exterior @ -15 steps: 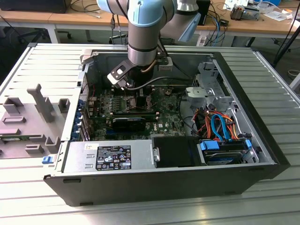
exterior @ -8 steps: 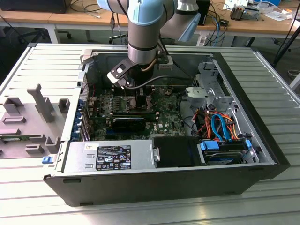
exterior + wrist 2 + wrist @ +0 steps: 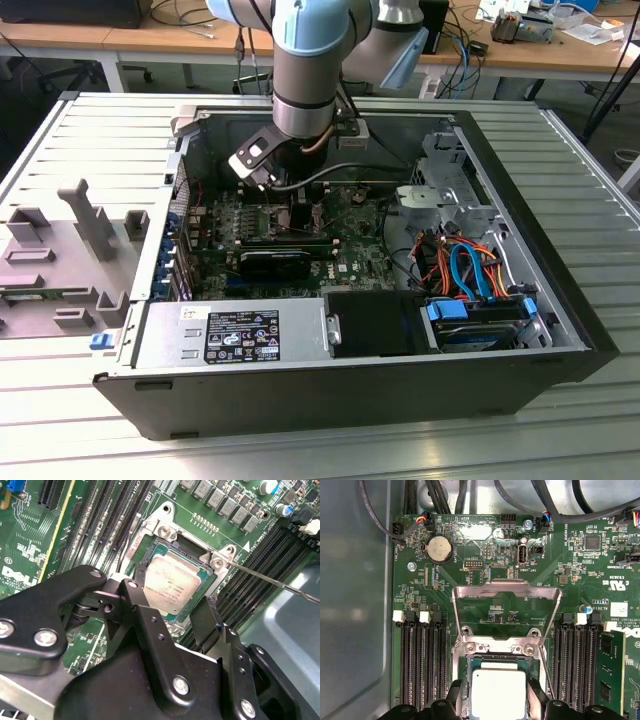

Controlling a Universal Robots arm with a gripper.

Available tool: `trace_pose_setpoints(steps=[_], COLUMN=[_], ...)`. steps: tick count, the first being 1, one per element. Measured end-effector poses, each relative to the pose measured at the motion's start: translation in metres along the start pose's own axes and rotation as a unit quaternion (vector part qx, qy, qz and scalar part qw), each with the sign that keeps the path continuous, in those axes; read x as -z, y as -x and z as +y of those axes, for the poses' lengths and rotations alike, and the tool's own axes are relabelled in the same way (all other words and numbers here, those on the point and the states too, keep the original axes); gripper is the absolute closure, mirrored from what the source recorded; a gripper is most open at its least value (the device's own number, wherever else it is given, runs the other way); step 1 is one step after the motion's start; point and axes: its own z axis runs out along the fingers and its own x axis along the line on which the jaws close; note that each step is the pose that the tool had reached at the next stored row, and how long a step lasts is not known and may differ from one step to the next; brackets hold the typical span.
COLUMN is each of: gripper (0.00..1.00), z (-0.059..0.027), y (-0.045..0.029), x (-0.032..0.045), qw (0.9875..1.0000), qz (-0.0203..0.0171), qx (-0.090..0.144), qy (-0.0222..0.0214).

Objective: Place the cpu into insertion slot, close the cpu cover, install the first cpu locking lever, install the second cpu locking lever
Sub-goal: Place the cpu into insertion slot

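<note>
The cpu [image 3: 170, 585] [image 3: 498, 692], a small square chip with a dull silver top, lies flat in the insertion slot [image 3: 157, 530] [image 3: 495, 647] on the green motherboard [image 3: 350, 245]. My gripper [image 3: 167, 597] [image 3: 498, 704] [image 3: 292, 205] straddles it, with a black fingertip [image 3: 132, 587] standing clear of one edge of the chip and the other clear of the opposite edge. The cpu cover [image 3: 505, 592] stands swung back behind the slot, its square cut-out showing the board. A thin locking lever [image 3: 270, 582] [image 3: 548, 672] sticks up free beside the slot.
Black memory slots [image 3: 422, 660] [image 3: 575, 655] flank the socket on both sides. Cables [image 3: 445, 495] run along the case wall behind the board. In the exterior view a grey power supply [image 3: 230, 335] and a drive bay with blue and orange cables [image 3: 470, 275] fill the near side of the case.
</note>
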Motion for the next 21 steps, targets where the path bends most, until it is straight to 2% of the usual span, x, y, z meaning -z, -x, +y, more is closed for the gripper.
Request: trace_pose_setpoints(steps=[2,8,13,14,17,21], gripper=[0.38,0.38,0.71,0.71,0.89,0.89], z=[0.0,0.0002,0.0007,0.0011,0.003,0.0061], y=[-0.0003,-0.0005,0.0039,0.0054,0.0093,0.0115], x=[0.0111,0.0142,0.0144,0.0144,0.0144,0.0147], qw=[1.0,1.0,1.0,1.0,1.0,0.9999], qz=[0.0011,0.0017,0.003,0.0033,0.0039,0.0052], qx=[0.0,0.0,0.0,0.0,0.0,0.0], qy=[0.0001,0.0,-0.0016,-0.0024,-0.0056,-0.0091])
